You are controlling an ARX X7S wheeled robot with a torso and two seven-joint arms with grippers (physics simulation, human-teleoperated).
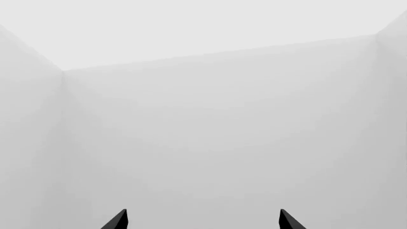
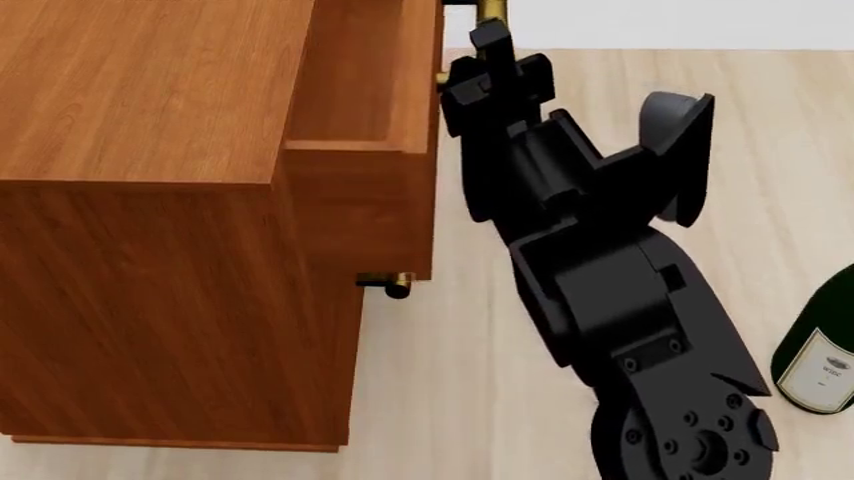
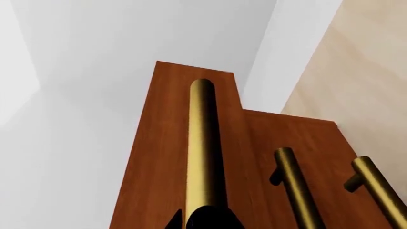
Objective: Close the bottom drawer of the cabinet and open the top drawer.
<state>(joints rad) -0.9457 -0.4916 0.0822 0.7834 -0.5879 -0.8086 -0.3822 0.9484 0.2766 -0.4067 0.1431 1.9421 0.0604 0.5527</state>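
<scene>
The reddish-brown cabinet (image 2: 147, 250) fills the left of the head view. Its top drawer (image 2: 367, 80) stands pulled out, its tray open from above. My right gripper (image 2: 487, 30) reaches the drawer's brass bar handle (image 3: 203, 143) and is shut on it (image 3: 203, 214). In the right wrist view the top drawer's front sticks out past the two lower fronts. The middle handle (image 3: 296, 186) and the bottom drawer's handle (image 3: 378, 191) sit on fronts that look level with each other. One lower handle (image 2: 387, 285) shows in the head view. My left gripper (image 1: 203, 218) is open, empty, facing white walls.
A green wine bottle (image 2: 821, 360) with a white label stands on the pale wood floor at the right. My right arm (image 2: 601, 270) crosses the floor between the bottle and the cabinet. White walls (image 1: 203, 119) are all the left wrist view shows.
</scene>
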